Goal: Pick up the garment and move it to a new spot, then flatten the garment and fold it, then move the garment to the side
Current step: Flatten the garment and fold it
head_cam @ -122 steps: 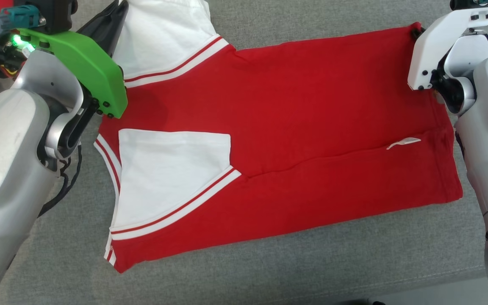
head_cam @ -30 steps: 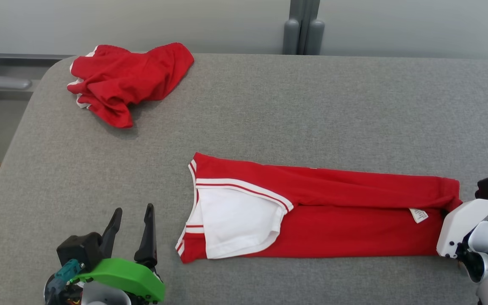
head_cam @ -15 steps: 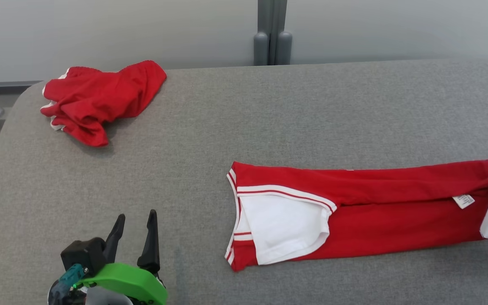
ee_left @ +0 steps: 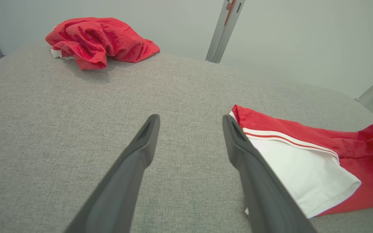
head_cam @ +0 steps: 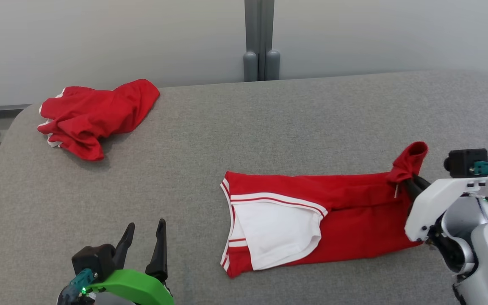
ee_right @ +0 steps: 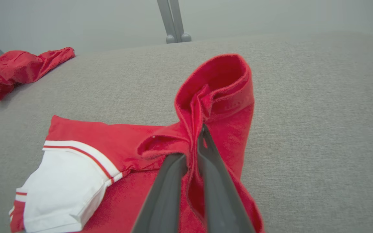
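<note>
Right jaws pinching shut on one end of garment (head_cam: 354,220), holding it raised off bench (head_cam: 269,127); rest lying long-folded. Left jaws hanging wide open, empty, near garment's other end. Folding step seemingly going on; next move likely calling for carrying raised end across.

Even, soft lighting, faint shadows; wrist views bend at edges, slightly blurred

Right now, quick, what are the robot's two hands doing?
The left gripper: open, holding nothing.
The right gripper: shut on the raised end of the red garment.
</note>
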You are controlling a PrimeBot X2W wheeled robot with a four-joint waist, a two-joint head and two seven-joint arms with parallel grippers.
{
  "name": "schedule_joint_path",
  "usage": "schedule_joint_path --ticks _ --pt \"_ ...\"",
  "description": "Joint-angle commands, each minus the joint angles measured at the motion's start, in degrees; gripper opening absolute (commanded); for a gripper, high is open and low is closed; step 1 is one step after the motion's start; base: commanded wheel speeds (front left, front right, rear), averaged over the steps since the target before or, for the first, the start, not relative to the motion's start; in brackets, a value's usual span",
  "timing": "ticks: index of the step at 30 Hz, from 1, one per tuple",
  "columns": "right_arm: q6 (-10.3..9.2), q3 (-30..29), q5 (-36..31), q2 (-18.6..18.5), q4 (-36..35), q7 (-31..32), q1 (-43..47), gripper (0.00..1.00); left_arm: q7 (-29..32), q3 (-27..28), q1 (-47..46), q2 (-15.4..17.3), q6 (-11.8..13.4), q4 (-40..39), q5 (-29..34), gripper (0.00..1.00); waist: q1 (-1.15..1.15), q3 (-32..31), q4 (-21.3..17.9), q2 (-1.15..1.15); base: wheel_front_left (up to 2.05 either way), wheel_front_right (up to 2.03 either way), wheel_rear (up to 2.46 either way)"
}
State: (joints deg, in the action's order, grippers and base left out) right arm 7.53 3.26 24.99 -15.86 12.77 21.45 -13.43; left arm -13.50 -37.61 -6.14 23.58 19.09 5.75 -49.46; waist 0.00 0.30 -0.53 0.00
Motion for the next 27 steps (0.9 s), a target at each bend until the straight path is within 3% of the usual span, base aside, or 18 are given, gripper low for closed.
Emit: schedule_joint_path --ticks 1,9,15,22,23,25,26,27 --pt "-0.08 1.2 0.6 0.8 -1.7 0.4 0.9 0.00 0.0 0.0 0.7 0.0 -0.3 0.2 -0.2 1.00 0.00 -0.5 0.7 0.00 0.00 0.00 0.00" --pt "-0.08 8.9 2.3 7.4 -3.1 0.2 0.2 0.00 0.3 -0.5 -0.4 -0.3 -0.8 0.5 0.0 1.00 0.00 -0.6 4.3 0.00 0.00 0.00 0.00" --pt "-0.06 12.9 4.5 11.7 3.6 -2.5 -2.9 0.00 0.6 -1.1 -1.6 -0.7 -1.4 0.9 0.3 1.00 0.00 0.2 7.7 0.00 0.00 0.00 0.00" --pt "-0.06 15.2 5.7 12.8 14.9 -6.1 -7.5 0.00 0.7 -1.5 -2.9 -1.4 -1.9 1.4 0.6 1.00 0.00 1.5 10.8 0.00 0.00 0.00 0.00" --pt "-0.05 15.7 6.9 12.9 16.5 -6.8 -8.2 0.07 0.6 -1.6 -3.1 -1.4 -2.0 1.5 0.7 1.00 0.00 1.7 11.2 0.00 0.00 0.00 0.00" --pt "-0.05 17.2 9.1 12.9 18.8 -8.0 -9.6 0.43 0.5 -1.6 -3.2 -1.5 -2.1 1.8 0.7 1.00 0.00 1.8 11.6 0.00 0.00 0.00 0.00" --pt "-0.05 18.0 9.6 12.9 19.8 -8.6 -10.2 0.87 0.5 -1.6 -3.3 -1.6 -2.1 1.9 0.6 1.00 0.00 1.9 11.7 0.00 0.00 0.00 0.00" --pt "-0.05 19.0 10.5 12.9 20.9 -9.4 -10.8 1.00 0.4 -1.6 -3.3 -1.6 -2.2 2.0 0.6 1.00 0.00 1.9 11.7 0.00 0.00 0.00 0.00"
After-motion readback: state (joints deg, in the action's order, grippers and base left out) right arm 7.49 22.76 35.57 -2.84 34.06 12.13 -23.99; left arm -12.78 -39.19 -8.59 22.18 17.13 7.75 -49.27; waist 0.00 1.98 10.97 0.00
